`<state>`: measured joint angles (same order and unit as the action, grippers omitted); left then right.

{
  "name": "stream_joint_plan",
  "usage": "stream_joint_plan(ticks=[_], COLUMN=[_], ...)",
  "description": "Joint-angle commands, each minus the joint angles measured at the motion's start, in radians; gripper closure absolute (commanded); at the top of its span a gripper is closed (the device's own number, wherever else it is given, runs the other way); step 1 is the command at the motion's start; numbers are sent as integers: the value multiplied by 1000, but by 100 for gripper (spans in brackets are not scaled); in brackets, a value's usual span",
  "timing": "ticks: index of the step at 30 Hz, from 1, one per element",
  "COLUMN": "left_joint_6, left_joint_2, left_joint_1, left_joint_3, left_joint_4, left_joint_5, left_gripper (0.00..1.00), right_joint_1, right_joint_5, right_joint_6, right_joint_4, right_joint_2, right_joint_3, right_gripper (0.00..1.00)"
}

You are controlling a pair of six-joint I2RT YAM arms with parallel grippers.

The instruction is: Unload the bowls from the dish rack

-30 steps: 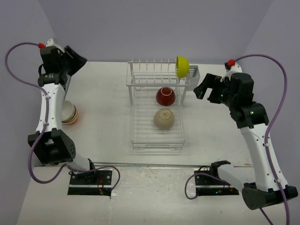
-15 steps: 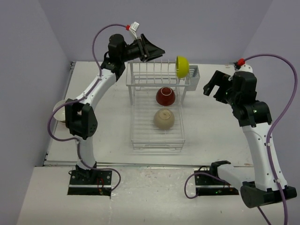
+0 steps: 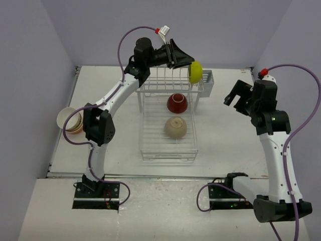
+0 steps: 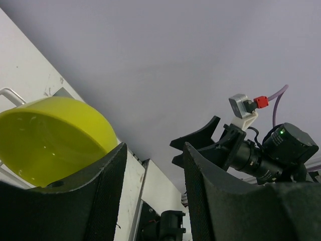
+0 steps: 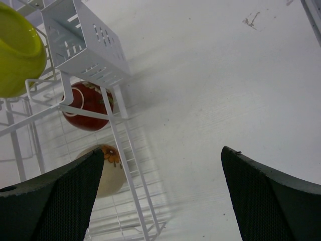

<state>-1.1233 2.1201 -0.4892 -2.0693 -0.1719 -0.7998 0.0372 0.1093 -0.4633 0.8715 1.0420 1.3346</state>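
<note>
Having swung in from the left edge, your left gripper sits by the lime-yellow bowl, top centre, fingers spread and empty: probably your next pick.

Dish rack: white wire, mid-table. Flat grid tray in front, raised tine row at the back, cutlery basket at back right.
Lime-yellow bowl: stands on edge at the right end of the tines, just beside the basket.
Dark red bowl: upside down on the tray, white foot ring up.
Beige bowl: upside down just in front of it, orange floral mark on its side.
Bowl stack: off the rack at the table's left edge, cream over orange, top one tipped sideways.
</note>
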Motion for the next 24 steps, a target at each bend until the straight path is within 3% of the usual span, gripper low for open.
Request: stream_joint_plan(ticks=[1, 24], left_joint_6=[16, 102], left_joint_2=[17, 17], left_joint_1=[-6, -42], left_joint_3=[-58, -25], left_joint_4=[34, 147], left_joint_5=[17, 80], left_gripper=[50, 51], right_joint_1=[-5, -11], right_joint_5=[-17, -31], right_joint_6=[2, 2], right_joint_4=[-12, -20], right_joint_2=[-34, -76], right_joint_3=[3, -29], right_gripper=[1, 1])
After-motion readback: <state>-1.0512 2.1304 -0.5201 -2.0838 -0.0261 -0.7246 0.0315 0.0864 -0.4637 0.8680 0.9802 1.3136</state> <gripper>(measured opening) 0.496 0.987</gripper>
